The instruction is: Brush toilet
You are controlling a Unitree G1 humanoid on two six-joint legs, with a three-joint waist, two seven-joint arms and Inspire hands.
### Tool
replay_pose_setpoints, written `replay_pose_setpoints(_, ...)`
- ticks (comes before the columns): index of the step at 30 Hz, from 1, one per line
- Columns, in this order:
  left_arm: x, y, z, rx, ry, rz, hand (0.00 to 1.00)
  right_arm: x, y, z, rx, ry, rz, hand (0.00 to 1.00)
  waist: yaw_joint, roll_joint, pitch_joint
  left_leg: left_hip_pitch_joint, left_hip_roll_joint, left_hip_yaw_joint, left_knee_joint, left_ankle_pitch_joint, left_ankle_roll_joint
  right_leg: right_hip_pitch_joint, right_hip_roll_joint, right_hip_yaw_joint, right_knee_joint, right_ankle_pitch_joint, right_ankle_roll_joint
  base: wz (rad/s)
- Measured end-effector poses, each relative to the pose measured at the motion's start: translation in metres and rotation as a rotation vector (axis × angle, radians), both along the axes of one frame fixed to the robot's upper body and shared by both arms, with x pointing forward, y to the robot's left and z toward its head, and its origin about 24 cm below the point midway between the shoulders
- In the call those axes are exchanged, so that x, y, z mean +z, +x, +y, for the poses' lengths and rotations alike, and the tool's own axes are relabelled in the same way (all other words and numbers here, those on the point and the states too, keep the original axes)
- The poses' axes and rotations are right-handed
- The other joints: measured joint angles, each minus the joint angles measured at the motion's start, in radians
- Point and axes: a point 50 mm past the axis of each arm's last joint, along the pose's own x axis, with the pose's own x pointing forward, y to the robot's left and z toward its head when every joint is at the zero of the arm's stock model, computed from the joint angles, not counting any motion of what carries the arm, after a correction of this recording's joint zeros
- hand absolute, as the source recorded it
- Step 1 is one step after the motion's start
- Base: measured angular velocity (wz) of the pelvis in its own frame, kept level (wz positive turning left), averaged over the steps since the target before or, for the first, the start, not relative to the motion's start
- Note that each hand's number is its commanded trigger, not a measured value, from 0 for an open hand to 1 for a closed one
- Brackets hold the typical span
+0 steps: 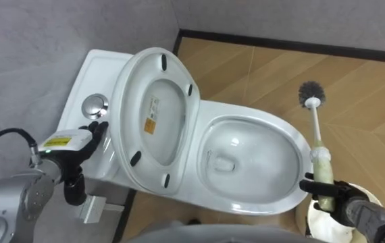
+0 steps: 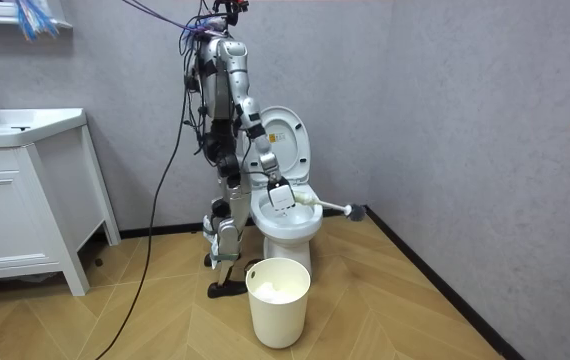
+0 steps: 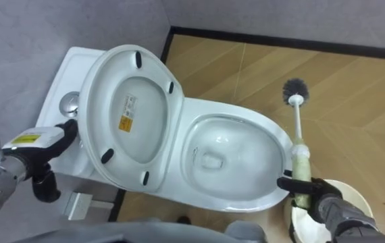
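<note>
Layout, noted from the robot's left to its right.

Left hand (image 1: pixel 78 140) is at the front edge of the tank (image 1: pixel 101 67), just below the chrome flush button (image 1: pixel 96 104). You can tell from these angles that it is open, not curled. Treat it as idle.

Seat and lid (image 1: pixel 155 115) are raised and lean back against the tank, so the bowl (image 1: pixel 280 127) is open with a little water at the bottom.

Toilet brush (image 1: pixel 315 128) is not in the bowl. Its dark bristle head hangs over the wooden floor (image 1: pixel 260 67), beyond the bowl's right rim. The white shaft runs back to the thick cream grip.

Right hand (image 1: pixel 340 201) is wrapped around that grip, near the right side of the rim and above the white bucket (image 1: pixel 312 217).

Handling, as a judgement: the brush looks light, with a stiff plastic shaft and springy bristles.
- The shaft is long, so a small turn of your wrist will swing the head a long way.
- The cream grip is the right place to hold it. The thin shaft would likely twist in the hand.
- Smooth plastic may slip round once the bristles push against glazed porcelain, so hold firmly before you scrub.

In the room view the robot stands at the toilet by the grey wall.
</note>
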Motion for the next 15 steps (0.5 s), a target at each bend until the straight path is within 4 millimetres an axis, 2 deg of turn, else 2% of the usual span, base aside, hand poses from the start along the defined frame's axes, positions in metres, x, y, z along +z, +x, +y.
replay_pose_setpoints(1,-0.006,-0.002,0.000,0.009,-0.009,-0.037,0.00,0.000,0.002,0.000,-0.001,-0.013,-0.004,1.00,0.014,-0.012,-0.0005,0.007,0.002,0.005,0.000,0.000,0.000,0.009,0.002,-0.001,-0.001,0.000,-0.001,0.00)
replay_pose_setpoints(3,-0.014,-0.005,-0.002,0.025,-0.015,-0.085,0.00,0.001,0.006,0.002,-0.002,-0.028,-0.015,1.00,0.032,-0.029,-0.0091,0.014,0.005,0.020,0.000,0.000,0.000,0.013,0.004,-0.001,-0.002,0.000,-0.003,-0.06)
replay_pose_setpoints(4,-0.016,-0.006,-0.002,0.028,-0.010,-0.098,0.00,0.002,0.008,0.003,0.001,-0.030,-0.026,1.00,0.032,-0.034,-0.0102,0.016,0.007,0.024,0.000,0.000,0.000,0.015,0.005,-0.001,-0.002,0.000,-0.003,0.00)
replay_pose_setpoints(6,-0.022,-0.008,-0.001,0.030,0.022,-0.139,0.00,0.003,0.019,0.010,0.017,-0.026,-0.071,1.00,0.031,-0.048,-0.0053,0.026,0.012,0.031,0.000,0.000,0.000,0.025,0.010,-0.001,-0.005,0.000,-0.007,0.04)
replay_pose_setpoints(15,-0.049,-0.020,0.000,0.082,0.050,-0.283,0.00,0.006,0.030,0.016,0.040,-0.038,-0.106,1.00,0.033,-0.060,-0.0066,0.024,0.016,0.039,0.000,0.000,-0.002,0.016,0.013,0.006,0.000,-0.001,-0.011,-0.02)
